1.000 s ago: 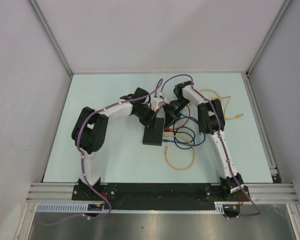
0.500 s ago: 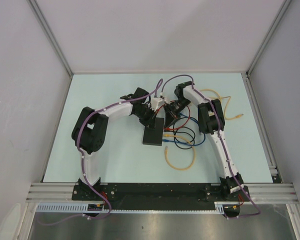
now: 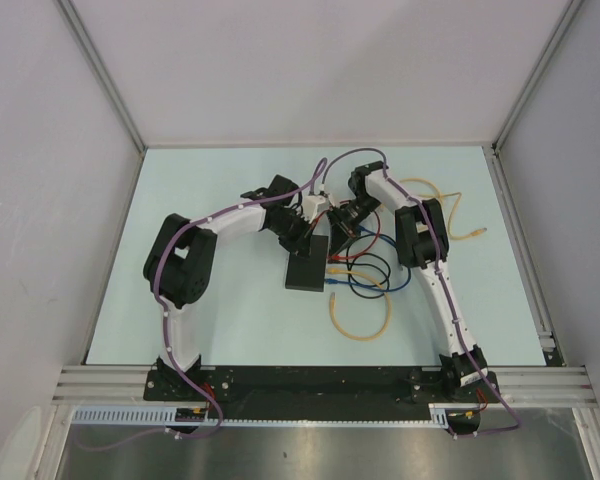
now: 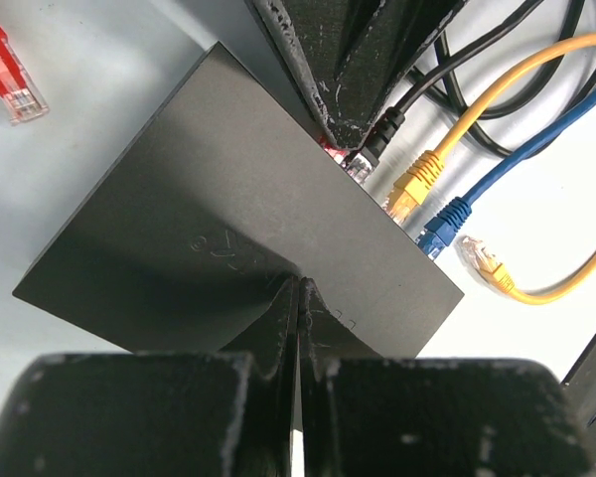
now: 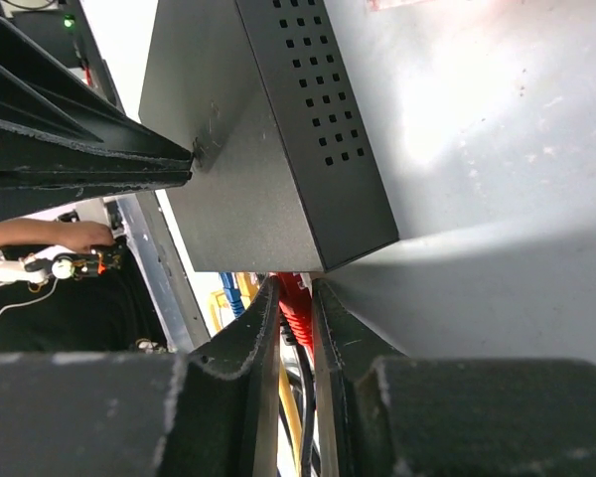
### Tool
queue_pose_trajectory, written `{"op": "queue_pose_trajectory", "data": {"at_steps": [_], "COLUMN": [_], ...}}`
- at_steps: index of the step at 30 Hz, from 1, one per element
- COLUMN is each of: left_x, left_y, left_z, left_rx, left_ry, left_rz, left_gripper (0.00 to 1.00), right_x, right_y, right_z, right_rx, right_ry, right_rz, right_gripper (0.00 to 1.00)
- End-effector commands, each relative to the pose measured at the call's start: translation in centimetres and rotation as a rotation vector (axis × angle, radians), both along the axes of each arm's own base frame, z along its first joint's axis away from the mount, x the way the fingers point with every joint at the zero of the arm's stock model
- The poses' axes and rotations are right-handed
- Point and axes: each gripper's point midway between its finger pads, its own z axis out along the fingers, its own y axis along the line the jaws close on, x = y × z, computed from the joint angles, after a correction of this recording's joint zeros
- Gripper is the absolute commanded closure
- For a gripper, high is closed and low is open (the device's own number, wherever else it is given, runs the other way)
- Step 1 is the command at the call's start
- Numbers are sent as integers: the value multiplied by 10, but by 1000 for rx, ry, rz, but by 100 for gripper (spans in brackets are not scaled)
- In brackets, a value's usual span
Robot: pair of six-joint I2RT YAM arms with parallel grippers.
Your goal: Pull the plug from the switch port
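Observation:
The switch (image 3: 306,271) is a flat black box lying mid-table; its plain top fills the left wrist view (image 4: 228,238) and its vented side shows in the right wrist view (image 5: 318,119). My left gripper (image 3: 302,237) is shut, and its tips (image 4: 300,285) press on the switch top. My right gripper (image 3: 338,228) is shut on a red plug (image 5: 296,301) at the switch's port edge. This plug (image 4: 334,151) shows in the left wrist view under the right fingers (image 4: 343,79). Black (image 4: 380,132), yellow (image 4: 413,183) and blue (image 4: 443,223) plugs sit in neighbouring ports.
A loose red plug (image 4: 10,81) lies beside the switch. A loose yellow cable end (image 4: 482,262) lies near the ports. Yellow, blue and black cables loop right of the switch (image 3: 362,290), and another yellow cable (image 3: 450,212) trails to the right. Grey walls enclose the table.

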Motion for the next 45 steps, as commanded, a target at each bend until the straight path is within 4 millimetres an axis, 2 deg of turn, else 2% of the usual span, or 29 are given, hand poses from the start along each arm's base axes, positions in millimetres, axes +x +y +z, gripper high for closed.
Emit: {"op": "queue_pose_trajectory", "data": {"at_steps": [1, 3, 6, 13, 19, 25, 28, 32, 34, 37, 39, 41, 42, 44, 45], "left_x": [-36, -35, -35, -34, -34, -35, -34, -35, -36, -35, -34, -34, -33, -34, -35], "left_y": [42, 42, 41, 40, 40, 39, 38, 40, 40, 39, 38, 37, 37, 37, 37], "left_z": [-65, -65, -66, -67, -67, -69, -68, -67, -68, -69, -69, -68, -68, -68, -69], "left_rx": [254, 252, 251, 251, 251, 250, 250, 253, 251, 248, 248, 246, 244, 243, 245], "left_ry": [115, 112, 115, 116, 118, 123, 122, 116, 116, 121, 121, 121, 121, 122, 126], "left_rz": [-30, -30, -31, -31, -33, -34, -36, -38, -37, -36, -37, -36, -35, -37, -36], "left_gripper": [100, 100, 100, 100, 100, 100, 100, 100, 100, 100, 100, 100, 100, 100, 100], "right_x": [5, -19, -34, 4, -11, 10, 1, -26, -27, -22, -7, 7, 23, 36, 47], "right_y": [-29, -35, -39, -36, -50, -44, -41, -50, -52, -46, -35, -22, -15, -8, -3], "right_z": [-50, -53, -57, -48, -58, -53, -56, -53, -51, -41, -23, -2, 18, 39, 61], "right_rx": [-168, -189, -204, -185, -248, -233, -237, -228, -207, -170, -130, -80, -54, -34, -15], "right_ry": [-95, -29, -30, -119, -124, -193, -178, -111, -107, -113, -166, -216, -291, -361, -447], "right_rz": [91, 136, 198, 130, 217, 181, 209, 253, 242, 216, 191, 162, 150, 133, 126], "right_gripper": [100, 100, 100, 100, 100, 100, 100, 100, 100, 100, 100, 100, 100, 100, 100]}}
